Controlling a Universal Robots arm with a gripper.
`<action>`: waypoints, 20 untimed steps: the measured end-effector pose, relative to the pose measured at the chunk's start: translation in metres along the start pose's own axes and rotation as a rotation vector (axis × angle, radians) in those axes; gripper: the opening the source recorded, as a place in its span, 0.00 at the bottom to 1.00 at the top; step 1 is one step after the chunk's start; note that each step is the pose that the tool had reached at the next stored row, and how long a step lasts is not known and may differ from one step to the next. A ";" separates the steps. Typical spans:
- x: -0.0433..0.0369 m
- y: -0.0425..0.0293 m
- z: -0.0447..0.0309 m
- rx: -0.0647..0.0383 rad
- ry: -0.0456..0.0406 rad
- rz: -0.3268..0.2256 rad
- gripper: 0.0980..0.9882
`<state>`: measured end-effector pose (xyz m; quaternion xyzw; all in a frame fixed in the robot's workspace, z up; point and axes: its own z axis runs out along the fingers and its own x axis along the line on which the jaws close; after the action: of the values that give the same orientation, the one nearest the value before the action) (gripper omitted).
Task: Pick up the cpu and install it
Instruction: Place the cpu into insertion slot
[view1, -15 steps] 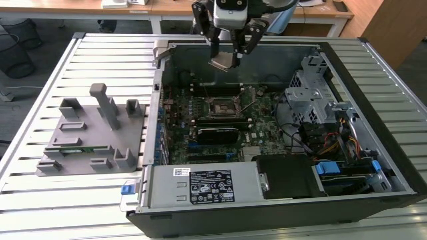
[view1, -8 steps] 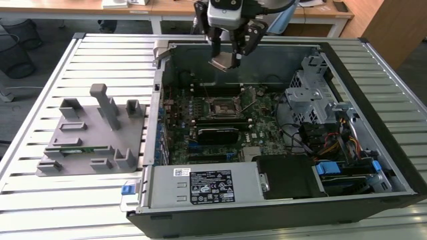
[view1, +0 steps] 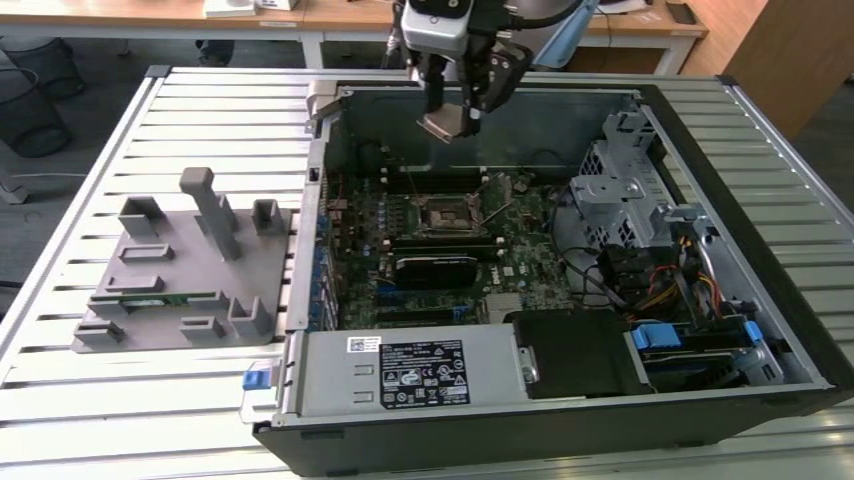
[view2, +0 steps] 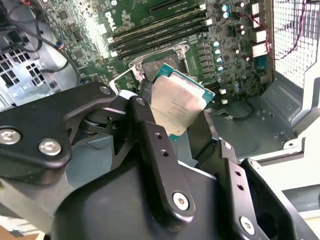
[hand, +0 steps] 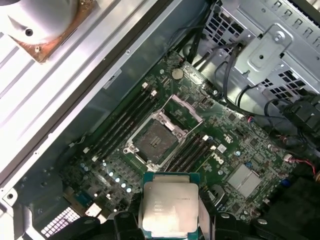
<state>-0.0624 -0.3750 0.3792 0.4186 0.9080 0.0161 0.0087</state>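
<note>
One cpu (hand: 169, 210) pinched in my end effector (view2: 175, 127), over the open case (view1: 747, 120).
Socket (hand: 154, 141) inside the case has its frame flipped open; grey holder (view1: 200, 325) on worktop (view1: 80, 420) carries a green memory stick (view1: 150, 297).

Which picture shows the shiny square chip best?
The first wrist view: the cpu faces the camera flat-on, silvery top and green rim clear. The second wrist view shows it tilted in the pincer, partly hidden. The exterior view shows it small, above the computer case.
</note>
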 end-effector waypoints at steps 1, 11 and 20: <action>0.0001 0.0001 0.0000 0.000 -0.0005 0.012 0.48; 0.0016 0.0014 0.0002 0.001 -0.0056 0.131 0.48; 0.0030 0.0026 0.0004 0.002 -0.0103 0.240 0.48</action>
<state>-0.0624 -0.3710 0.3788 0.5245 0.8512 0.0141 0.0110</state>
